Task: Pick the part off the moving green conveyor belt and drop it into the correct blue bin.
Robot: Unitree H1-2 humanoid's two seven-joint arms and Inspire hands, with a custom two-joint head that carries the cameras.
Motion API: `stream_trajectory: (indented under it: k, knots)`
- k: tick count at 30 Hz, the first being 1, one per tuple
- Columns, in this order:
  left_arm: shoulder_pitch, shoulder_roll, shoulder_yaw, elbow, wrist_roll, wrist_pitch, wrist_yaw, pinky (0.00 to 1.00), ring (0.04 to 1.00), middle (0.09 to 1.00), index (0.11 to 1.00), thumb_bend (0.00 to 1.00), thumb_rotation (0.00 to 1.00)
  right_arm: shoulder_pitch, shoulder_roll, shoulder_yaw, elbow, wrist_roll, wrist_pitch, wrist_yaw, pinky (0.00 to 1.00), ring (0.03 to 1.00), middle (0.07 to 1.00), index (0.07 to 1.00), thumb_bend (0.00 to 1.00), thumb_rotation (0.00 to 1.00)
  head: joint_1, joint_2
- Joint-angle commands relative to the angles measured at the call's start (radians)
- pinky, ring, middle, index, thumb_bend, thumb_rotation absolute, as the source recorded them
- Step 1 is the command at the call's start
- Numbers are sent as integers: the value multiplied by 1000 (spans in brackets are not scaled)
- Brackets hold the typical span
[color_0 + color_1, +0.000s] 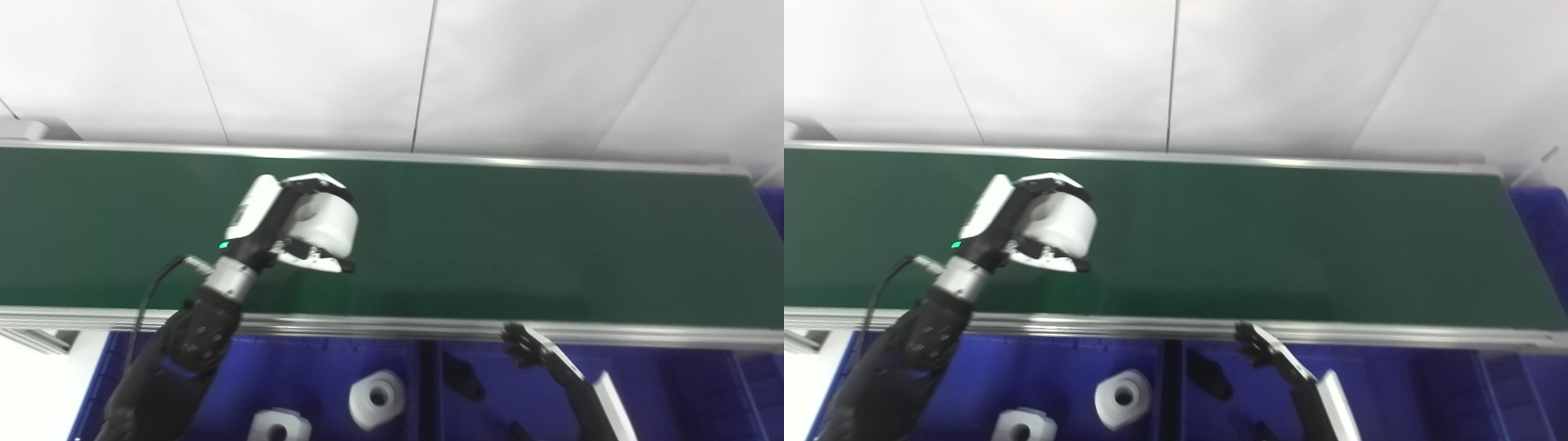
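The left arm is reaching up from seven o'clock, its left hand (288, 223) wrapping fingers and thumb around a white cylindrical part (324, 225) above the green conveyor belt (520, 245). Toward five o'clock, the right hand (525, 348) is resting low by the belt's near rail, over a blue bin (661, 386); it is open, fingers extended.

Industrial sorting cell or robotics lab, long dark green conveyor belt (490, 233) in aluminium rails, deep blue plastic bins (294, 373) below, plain white panelled wall (392, 67)
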Motion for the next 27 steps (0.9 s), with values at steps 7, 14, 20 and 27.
stream_trajectory:
  k: [7, 14, 20, 27]
  knots:
    - [161, 53, 32, -92, -60, -174, -5, 423, 410, 499, 547, 495, 0, -38, 30, -26, -52, -17, 73, 44, 702, 792, 850, 893, 953, 420, -7, 26]
    - [273, 99, -23, -75, -13, -179, 103, 440, 417, 502, 539, 497, 0, -105, 34, -36, -5, 10, 89, 73, 711, 804, 865, 908, 969, 428, -2, 22]
    - [274, 147, -136, 27, 24, -179, 244, 477, 434, 505, 523, 499, 0, -179, 30, -40, 62, 2, 81, 85, 706, 806, 880, 916, 959, 447, 10, 5]
    - [198, 178, -263, 148, 30, -179, 329, 500, 442, 508, 510, 499, 0, -267, 35, -48, 140, 23, 99, 103, 717, 811, 883, 924, 947, 423, -7, 2]
